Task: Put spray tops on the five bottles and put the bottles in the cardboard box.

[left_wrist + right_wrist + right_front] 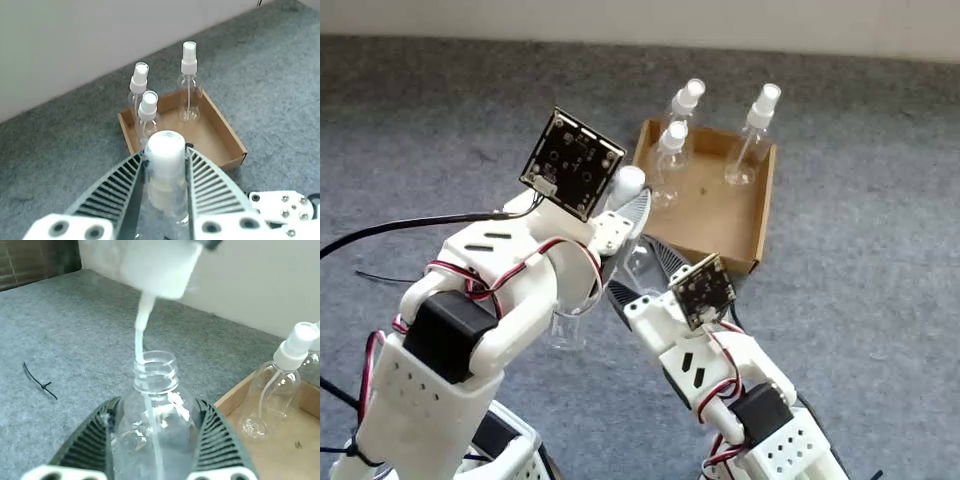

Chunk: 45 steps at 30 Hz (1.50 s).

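Grey carpet (420,110), three capped bottles (754,140) — one open bottle (175,415)

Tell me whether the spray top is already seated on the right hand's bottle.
No, the spray top hangs above the open neck of the bottle, only its tube reaching inside.

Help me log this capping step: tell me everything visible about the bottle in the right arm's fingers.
The bottle is clear, plastic-looking, with rounded shoulders and a threaded neck, not yet capped. It stands upright, clamped on both sides by the right gripper's dark ribbed fingers, near the cardboard box, over grey carpet. A spray top hangs above; its thin white tube runs through the neck into the bottle.
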### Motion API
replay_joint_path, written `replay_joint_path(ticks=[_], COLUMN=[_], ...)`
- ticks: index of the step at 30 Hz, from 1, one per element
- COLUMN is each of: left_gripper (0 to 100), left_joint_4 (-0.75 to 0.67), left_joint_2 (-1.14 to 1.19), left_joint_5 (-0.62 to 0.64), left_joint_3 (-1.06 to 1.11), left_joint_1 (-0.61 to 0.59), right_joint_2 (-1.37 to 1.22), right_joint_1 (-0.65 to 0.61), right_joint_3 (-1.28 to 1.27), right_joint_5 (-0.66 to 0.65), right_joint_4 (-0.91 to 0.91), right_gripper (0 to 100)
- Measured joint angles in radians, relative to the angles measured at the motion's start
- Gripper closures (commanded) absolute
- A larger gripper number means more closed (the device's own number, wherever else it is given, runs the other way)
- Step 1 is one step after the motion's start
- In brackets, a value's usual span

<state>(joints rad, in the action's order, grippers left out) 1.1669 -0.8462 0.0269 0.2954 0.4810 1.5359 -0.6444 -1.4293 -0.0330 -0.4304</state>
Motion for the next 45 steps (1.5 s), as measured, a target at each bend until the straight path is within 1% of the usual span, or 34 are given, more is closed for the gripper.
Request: replay_joint_path(ticks=[2, 6, 10, 11, 14, 16, 21, 26, 33, 38, 45], left_gripper=[100, 100, 99, 97, 86, 81, 82, 82, 83, 83, 83], left_joint_4=[0.012, 0.014, -0.035, -0.038, -0.038, -0.025, 0.046, 0.054, 0.058, 0.058, 0.055], left_joint_2=[0.000, 0.000, -0.014, -0.014, -0.009, -0.009, 0.002, 0.000, 0.000, -0.002, -0.012], left_joint_5=[0.002, -0.006, -0.008, -0.008, -0.008, -0.008, -0.009, -0.011, -0.011, -0.012, -0.008], left_joint_3=[0.015, 0.101, 0.184, 0.193, 0.199, 0.193, 0.169, 0.104, -0.038, -0.031, 0.063], left_joint_1=[0.002, 0.002, 0.002, 0.002, 0.002, 0.002, 0.000, 0.000, -0.003, -0.060, -0.064], right_joint_2=[0.000, -0.002, -0.003, -0.003, -0.003, -0.003, 0.000, 0.003, 0.003, 0.003, 0.012], right_joint_1=[0.006, 0.009, 0.011, 0.011, 0.011, 0.011, 0.021, 0.025, 0.025, 0.025, 0.025], right_joint_3=[0.000, -0.002, -0.009, -0.012, -0.014, -0.014, -0.011, -0.011, -0.011, -0.011, -0.014], right_joint_5=[0.025, 0.034, 0.035, 0.035, 0.035, 0.035, 0.038, 0.040, 0.040, 0.040, 0.040], right_joint_4=[0.000, 0.000, -0.002, -0.002, -0.002, -0.002, 0.000, 0.000, 0.000, 0.000, -0.002], right_gripper=[99.5, 99.5, 99.5, 99.5, 99.5, 99.5, 99.5, 99.5, 99.5, 99.5, 99.5])
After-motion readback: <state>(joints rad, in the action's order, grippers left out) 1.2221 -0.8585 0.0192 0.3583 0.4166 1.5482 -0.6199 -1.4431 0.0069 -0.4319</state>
